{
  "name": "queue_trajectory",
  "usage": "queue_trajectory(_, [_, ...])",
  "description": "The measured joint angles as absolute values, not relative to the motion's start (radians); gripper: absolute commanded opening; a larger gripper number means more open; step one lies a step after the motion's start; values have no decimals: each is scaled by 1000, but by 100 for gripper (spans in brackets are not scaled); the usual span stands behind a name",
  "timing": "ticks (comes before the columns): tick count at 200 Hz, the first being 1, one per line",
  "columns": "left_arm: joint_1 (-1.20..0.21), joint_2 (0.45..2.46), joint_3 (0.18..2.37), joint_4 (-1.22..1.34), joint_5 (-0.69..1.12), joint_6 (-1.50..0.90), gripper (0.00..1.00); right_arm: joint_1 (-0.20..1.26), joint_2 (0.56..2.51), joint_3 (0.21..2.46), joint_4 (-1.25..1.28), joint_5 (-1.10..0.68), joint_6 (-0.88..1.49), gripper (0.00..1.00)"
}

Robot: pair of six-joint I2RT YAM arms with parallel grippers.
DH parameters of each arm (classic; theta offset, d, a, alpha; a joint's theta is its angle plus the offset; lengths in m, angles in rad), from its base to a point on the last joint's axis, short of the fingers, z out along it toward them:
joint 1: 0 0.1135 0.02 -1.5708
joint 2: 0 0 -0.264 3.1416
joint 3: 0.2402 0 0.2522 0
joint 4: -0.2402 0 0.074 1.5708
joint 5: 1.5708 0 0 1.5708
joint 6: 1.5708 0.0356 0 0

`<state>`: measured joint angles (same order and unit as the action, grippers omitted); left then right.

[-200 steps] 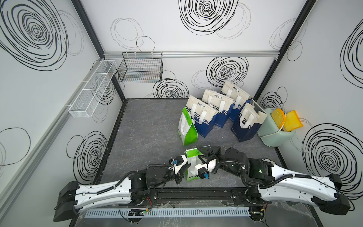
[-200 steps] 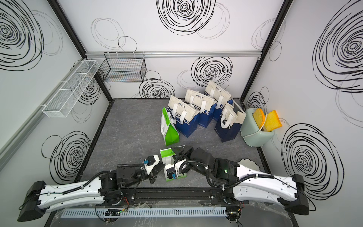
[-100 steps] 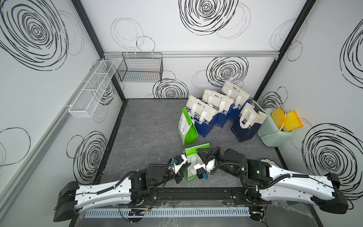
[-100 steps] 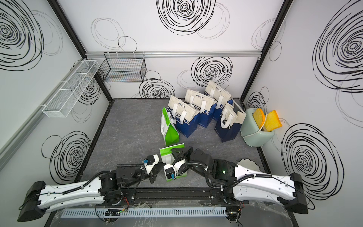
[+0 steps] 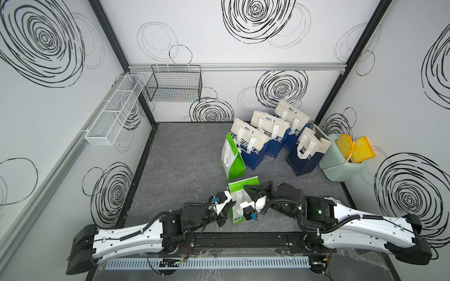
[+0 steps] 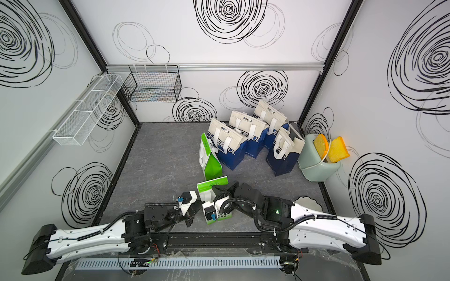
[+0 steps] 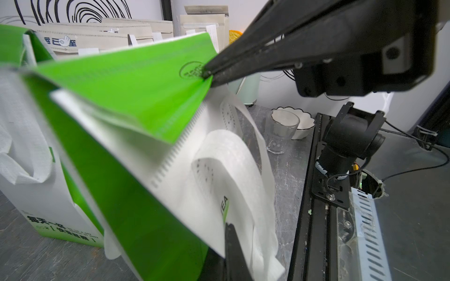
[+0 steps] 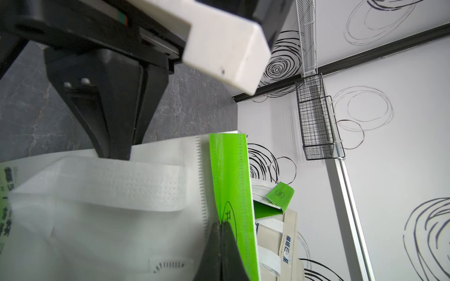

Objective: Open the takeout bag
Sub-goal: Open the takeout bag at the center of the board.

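Unsealing step: right gripper (image 7: 206,73) clamps flap (image 7: 126,80); left gripper (image 8: 113,157) clamps bag (image 5: 237,217). Next, likely: peel flap back.

The tips of my left claw (image 8: 113,153) were hidden behind the white edge of the takeout bag (image 8: 97,219). My right claw (image 8: 221,233) was cut off by the right wrist view's edge and covered part of the round print on the green flap (image 8: 229,175). In both top views my wrists (image 5: 248,211) hid the bag's lower half.

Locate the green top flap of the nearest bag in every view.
Both top views: green flap low centre, where the arms meet.
Left wrist: flap broad, right tool pinching its edge.
Right wrist: flap a narrow strip, in that tool.
Shared landmark: beige-topped bags behind.
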<state>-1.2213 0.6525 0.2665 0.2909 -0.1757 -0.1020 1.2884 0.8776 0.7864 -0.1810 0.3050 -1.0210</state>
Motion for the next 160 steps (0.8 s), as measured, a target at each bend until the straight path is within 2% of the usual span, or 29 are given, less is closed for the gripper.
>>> queue_trajectory(59, [-1221,653,266,297,-176,-102,0,1239,879,825,-236,217,-946,0])
queue_trajectory(160, [-1221,656,266,305,-181,-102,0,1232,929,886,-252,239,-918,0])
